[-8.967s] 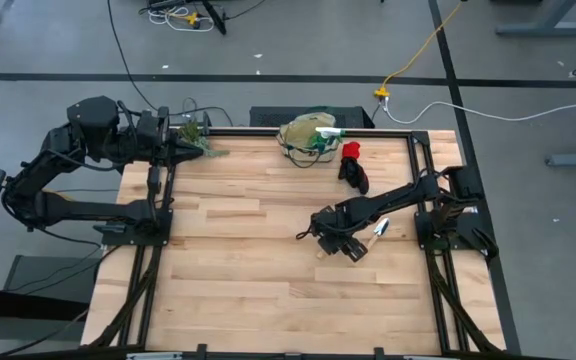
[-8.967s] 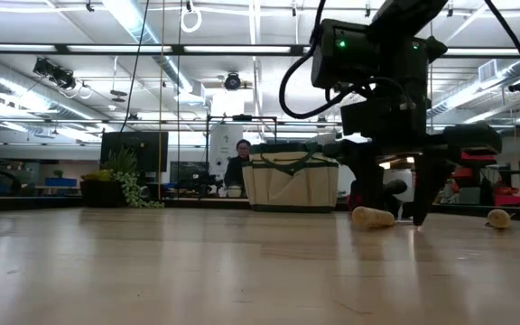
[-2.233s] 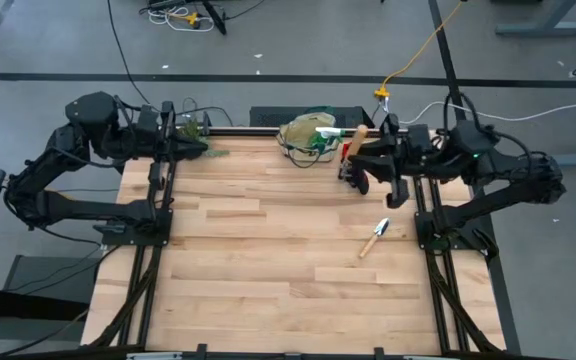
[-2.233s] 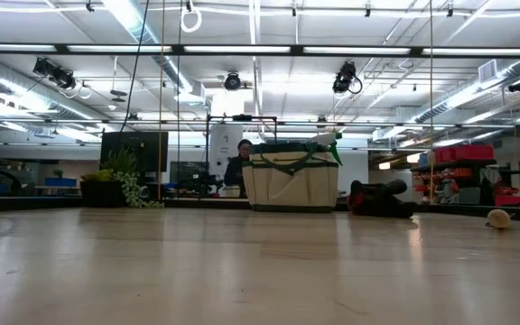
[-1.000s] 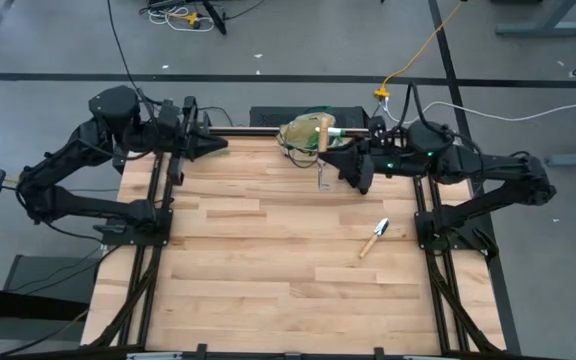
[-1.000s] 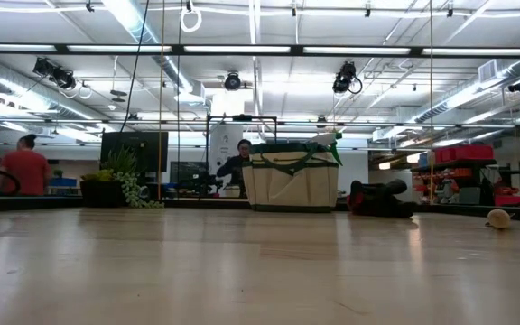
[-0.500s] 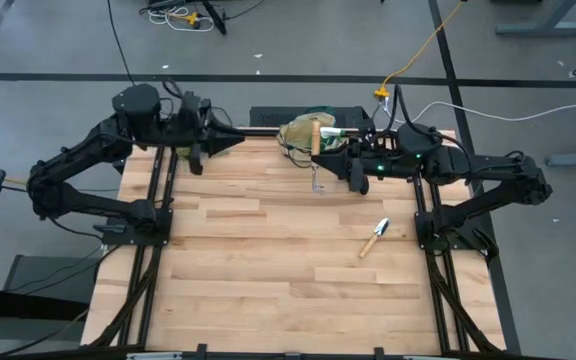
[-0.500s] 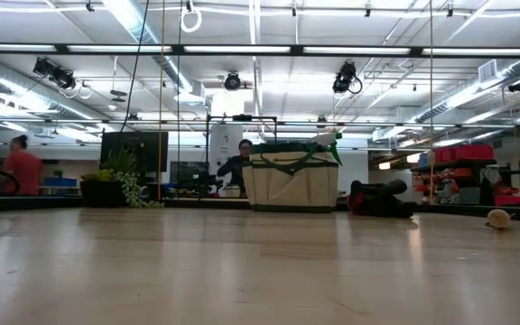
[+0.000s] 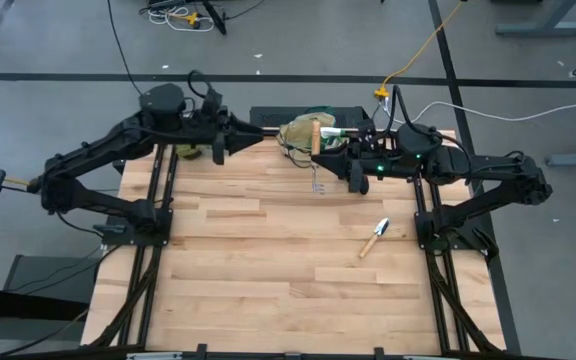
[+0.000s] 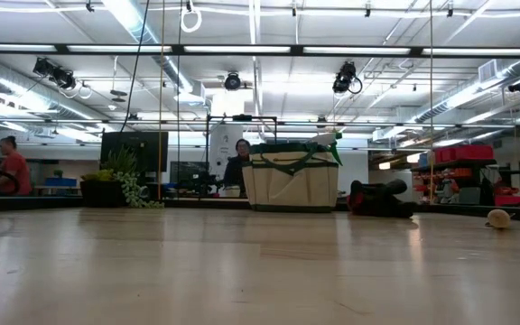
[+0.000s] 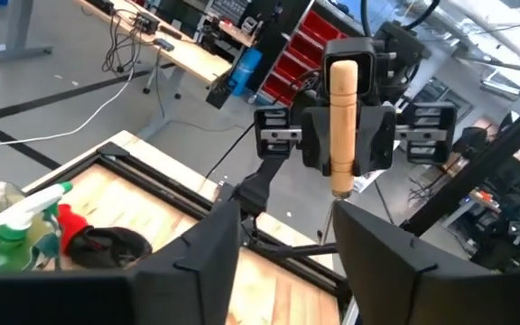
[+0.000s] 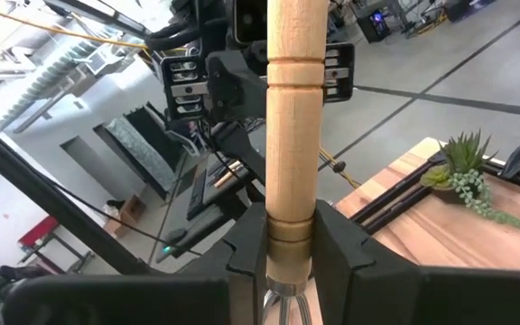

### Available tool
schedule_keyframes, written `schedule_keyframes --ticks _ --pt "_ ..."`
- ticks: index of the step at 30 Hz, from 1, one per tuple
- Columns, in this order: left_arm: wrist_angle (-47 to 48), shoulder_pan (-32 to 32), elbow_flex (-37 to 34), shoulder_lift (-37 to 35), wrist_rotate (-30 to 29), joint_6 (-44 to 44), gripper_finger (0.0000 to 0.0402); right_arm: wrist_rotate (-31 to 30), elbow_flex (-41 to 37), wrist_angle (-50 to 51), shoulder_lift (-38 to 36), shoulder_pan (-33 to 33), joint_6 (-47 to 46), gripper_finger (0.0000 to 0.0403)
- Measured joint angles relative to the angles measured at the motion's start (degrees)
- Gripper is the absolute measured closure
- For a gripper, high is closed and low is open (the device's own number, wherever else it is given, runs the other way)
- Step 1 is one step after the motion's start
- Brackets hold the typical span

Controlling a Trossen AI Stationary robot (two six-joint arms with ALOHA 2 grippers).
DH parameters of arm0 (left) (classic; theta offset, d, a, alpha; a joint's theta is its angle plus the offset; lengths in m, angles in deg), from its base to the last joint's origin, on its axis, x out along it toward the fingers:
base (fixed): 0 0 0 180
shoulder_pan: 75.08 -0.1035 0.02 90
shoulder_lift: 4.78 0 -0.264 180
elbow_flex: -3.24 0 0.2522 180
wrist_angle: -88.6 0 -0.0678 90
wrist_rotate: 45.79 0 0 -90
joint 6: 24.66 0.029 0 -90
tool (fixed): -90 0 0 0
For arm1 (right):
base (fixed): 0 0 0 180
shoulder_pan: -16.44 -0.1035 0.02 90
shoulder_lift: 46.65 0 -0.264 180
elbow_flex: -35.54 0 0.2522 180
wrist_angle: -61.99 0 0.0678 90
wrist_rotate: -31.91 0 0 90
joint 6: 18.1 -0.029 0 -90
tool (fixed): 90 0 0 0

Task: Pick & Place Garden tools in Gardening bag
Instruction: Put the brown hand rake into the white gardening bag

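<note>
Held upright over the back edge of the pale butcher-block table (image 9: 268,260): small hand rake with turned wooden handle and thin metal tines (image 9: 316,150), clamped low on the handle near the ferrule by the right gripper (image 12: 292,257), handle end up, tines hanging just beside the soft beige fabric bag with dark green trim (image 9: 303,132). Judged light and stiff, the smooth round wood apt to twist or slip in a loose pinch; bare upper handle judged the best place for a second hold, well clear of the tines. Reached in from the opposite side, level and stretched long: left gripper (image 9: 240,137), fingers (image 11: 208,248) spread apart and empty, aimed at the handle but short of it. Right arm likewise extended level across the back edge, elbow out past the frame. Lying flat, well apart toward the right side of the table: wooden-handled trowel with silvery blade (image 9: 374,238). Beside the bag: red-and-black glove (image 11: 97,242) and green translucent spray bottle (image 11: 21,217).
</note>
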Motion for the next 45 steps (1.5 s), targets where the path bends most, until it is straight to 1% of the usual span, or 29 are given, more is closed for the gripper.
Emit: schedule_keyframes --ticks 7,14,18,32,38,45 --pt "-2.3 0.0 0.0 0.1 0.6 -1.9 0.0170 -0.2 0.0 0.8 0.0 0.0 0.2 0.0344" --pt "-5.7 0.0 0.0 0.1 0.4 -6.3 0.0145 -0.2 0.0 1.0 0.5 0.9 0.5 0.0344" --pt "-6.9 0.0 0.0 0.9 0.6 -8.5 0.0138 0.0 0.0 1.0 0.7 1.4 0.7 0.0344" --pt "-10.1 0.6 0.1 4.1 1.5 -8.5 0.0131 0.3 0.0 1.3 0.9 1.6 2.2 0.0344" --pt "-14.4 0.7 0.1 6.3 2.6 -8.8 0.0120 0.2 0.0 1.4 0.9 1.7 2.4 0.0344" --pt "-15.8 0.7 0.1 8.9 4.2 -8.7 0.0103 0.2 0.0 2.5 0.9 2.8 2.9 0.0344"
